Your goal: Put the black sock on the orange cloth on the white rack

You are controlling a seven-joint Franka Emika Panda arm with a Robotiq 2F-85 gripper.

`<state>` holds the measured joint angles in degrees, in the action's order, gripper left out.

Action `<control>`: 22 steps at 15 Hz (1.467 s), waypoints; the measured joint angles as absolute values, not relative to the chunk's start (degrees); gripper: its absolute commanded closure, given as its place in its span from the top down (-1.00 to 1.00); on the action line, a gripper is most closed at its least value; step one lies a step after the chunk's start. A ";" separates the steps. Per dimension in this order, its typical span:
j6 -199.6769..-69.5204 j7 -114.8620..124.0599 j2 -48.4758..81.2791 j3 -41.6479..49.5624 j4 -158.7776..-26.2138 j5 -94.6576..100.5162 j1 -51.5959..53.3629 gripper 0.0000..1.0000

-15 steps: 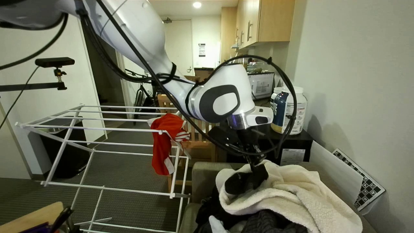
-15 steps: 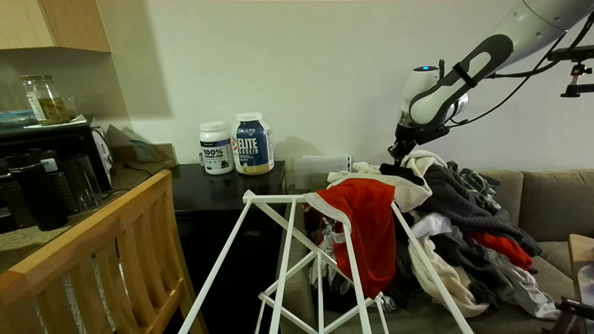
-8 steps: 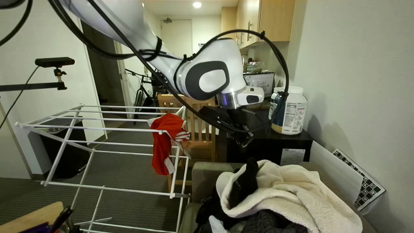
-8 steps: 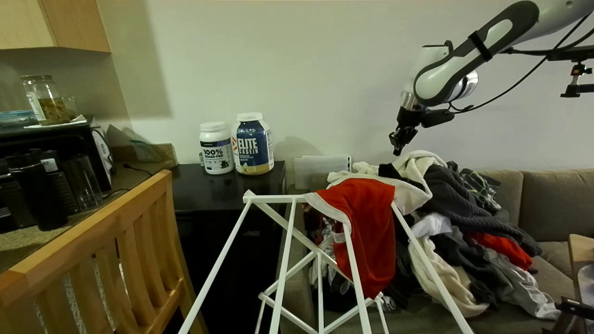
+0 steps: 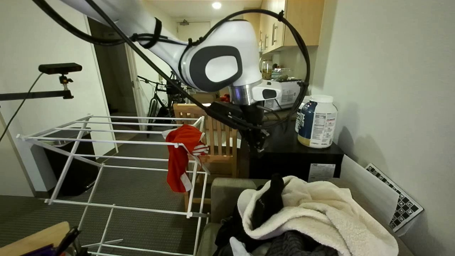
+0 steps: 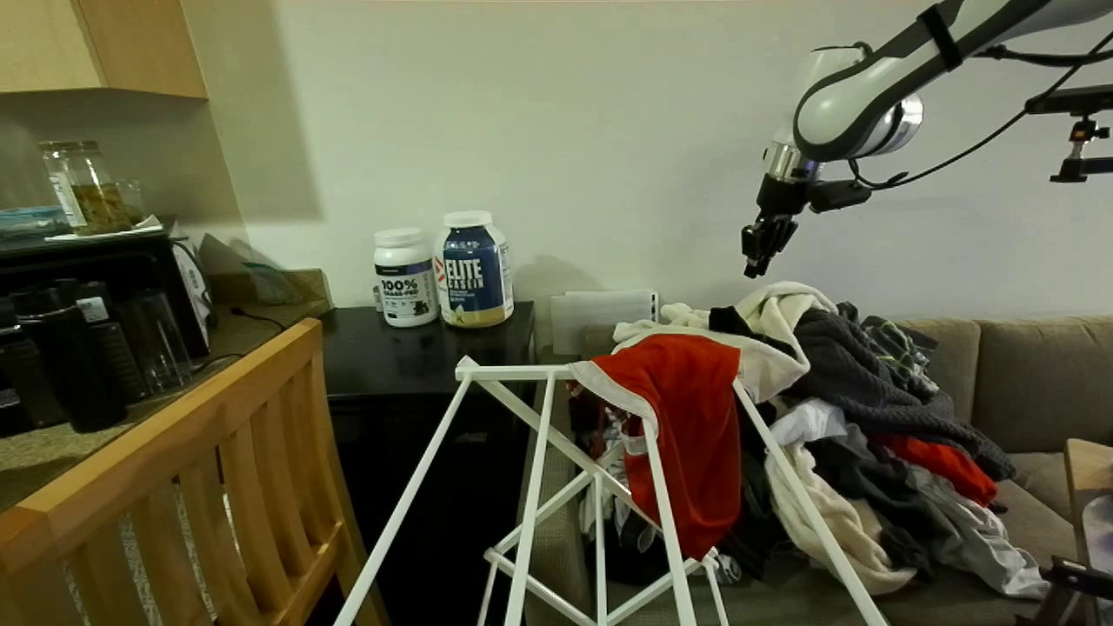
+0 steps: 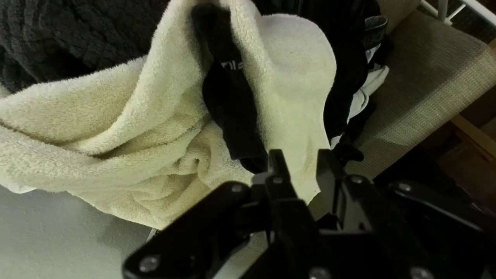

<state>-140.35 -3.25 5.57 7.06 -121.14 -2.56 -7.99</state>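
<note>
White rack of thin bars (image 5: 117, 142) stood left in an exterior view, red-orange cloth (image 5: 177, 163) with white trim draped over its end. Just right of it: grey-beige fabric sofa (image 5: 227, 192), rumpled cream fleece blanket (image 5: 312, 209) on top. Black knit sock (image 7: 232, 97) with white lettering lay on the blanket, fleece ridges flanking part of it. In an exterior view, cloth and rack bars screened part of the dark laundry heap (image 6: 869, 382). Farther back: slatted wooden chair (image 5: 213, 158), black cabinet (image 5: 284, 167) bearing a blue-and-white plastic tub (image 6: 476, 274) and white plastic tub (image 6: 404, 278), then pale door (image 5: 193, 30). White-and-grey jointed arm (image 5: 222, 67) slanted down from upper left in an exterior view, wrist bent, black cable loop (image 5: 282, 16) bowed out around it. Gripper (image 7: 301, 155) pointed down above the heap, clear of sock and blanket; fingertips apart, blanket visible through the gap.
</note>
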 measured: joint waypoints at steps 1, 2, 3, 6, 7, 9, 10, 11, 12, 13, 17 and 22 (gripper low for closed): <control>-140.35 -3.25 5.74 7.32 -121.15 -2.44 -8.02 0.28; -140.37 -3.25 6.01 7.60 -121.16 -2.19 -8.06 0.43; -140.41 -3.25 6.32 7.86 -121.18 -1.89 -8.08 0.54; -140.82 -3.25 7.73 8.57 -121.23 -1.09 -8.10 0.91; -141.20 -3.25 8.34 8.74 -121.24 -0.75 -8.11 0.98; -142.64 -3.25 9.72 9.01 -121.27 0.01 -8.15 1.00; -143.92 -3.25 10.52 9.17 -121.27 0.74 -8.16 1.00; -145.37 -3.25 11.41 9.34 -121.28 1.43 -8.17 1.00; -146.89 -3.25 12.34 9.51 -121.28 2.06 -8.18 1.00; -148.46 -3.25 13.28 9.69 -121.28 2.67 -8.18 1.00; -153.38 -3.25 16.42 10.02 -121.27 3.34 -8.18 1.00; -157.96 -3.25 19.26 9.70 -121.27 3.34 -8.17 0.48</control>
<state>-157.96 -3.25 19.26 9.70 -121.27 3.34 -8.17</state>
